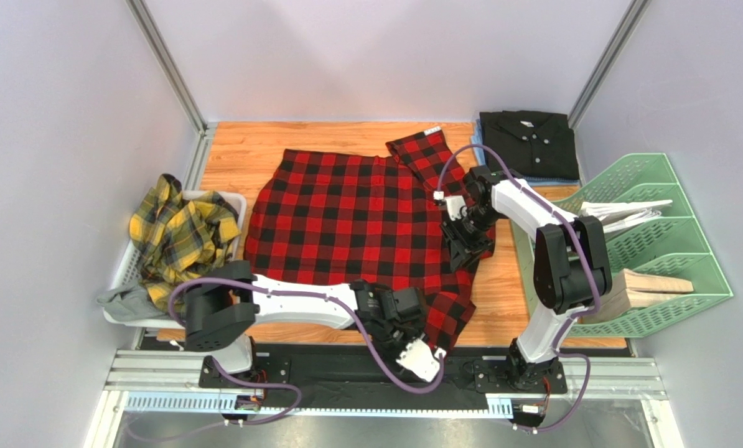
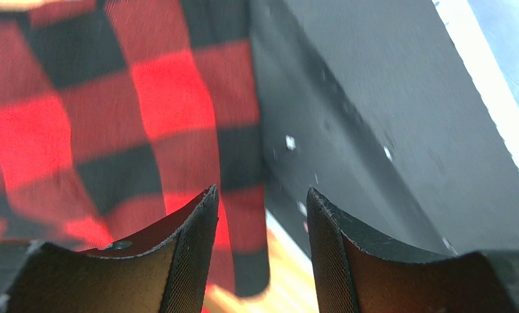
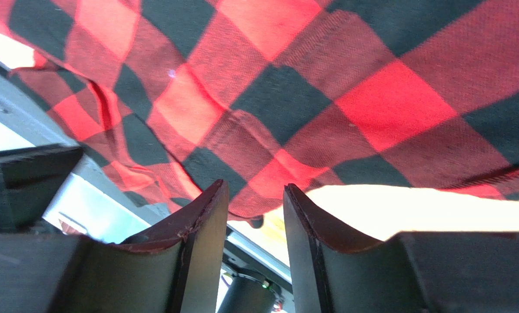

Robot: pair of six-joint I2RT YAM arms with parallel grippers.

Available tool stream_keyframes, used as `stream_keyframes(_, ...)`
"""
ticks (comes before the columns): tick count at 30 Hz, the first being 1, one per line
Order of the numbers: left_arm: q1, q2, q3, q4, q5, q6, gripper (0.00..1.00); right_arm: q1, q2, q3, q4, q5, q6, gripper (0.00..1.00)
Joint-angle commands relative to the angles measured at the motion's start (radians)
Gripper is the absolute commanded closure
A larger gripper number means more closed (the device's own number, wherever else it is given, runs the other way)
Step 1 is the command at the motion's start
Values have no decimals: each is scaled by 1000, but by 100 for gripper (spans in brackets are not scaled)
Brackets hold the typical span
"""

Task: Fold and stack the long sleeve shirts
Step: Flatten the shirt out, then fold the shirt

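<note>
Red-and-black check shirt (image 1: 347,219) lies spread across the middle of the wooden table (image 1: 240,149), one sleeve trailing to the near edge, and there's the left gripper (image 2: 262,195) right at that sleeve, fingers apart, its cloth between them! Right gripper (image 3: 255,189) sits at the shirt's right edge, fingers parted too, the hem just past their tips. Yellow plaid shirt (image 1: 181,233) is bunched in the white basket (image 1: 238,199) at left, black shirt (image 1: 529,140) folded far right.

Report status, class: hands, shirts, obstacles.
Open: left hand, right hand, at red shirt. Red shirt spread, not folded; black shirt folded, yellow shirt heaped in tray. Close by: green rack.
</note>
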Motion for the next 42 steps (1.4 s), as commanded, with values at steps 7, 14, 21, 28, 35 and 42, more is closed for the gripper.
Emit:
stream_keyframes(7, -34, 139, 80, 83, -88, -3, 89, 22, 65, -101, 76, -4, 18, 61)
stream_keyframes(14, 44, -50, 253, -74, 126, -98, 100, 23, 100, -97, 93, 9, 11, 63)
stream_keyframes(21, 449, 113, 478, -101, 235, -272, 100, 22, 80, -54, 57, 4, 6, 63)
stream_keyframes(28, 676, 190, 513, 65, 112, -615, 57, 14, 91, 1, 22, -19, 0, 62)
stream_keyframes(35, 414, -67, 164, 145, 141, -311, 56, 0, 135, 58, 8, -30, 3, 62)
stream_keyframes(42, 184, 106, 184, 191, -9, -82, 48, -18, 169, 72, 5, -45, 14, 62)
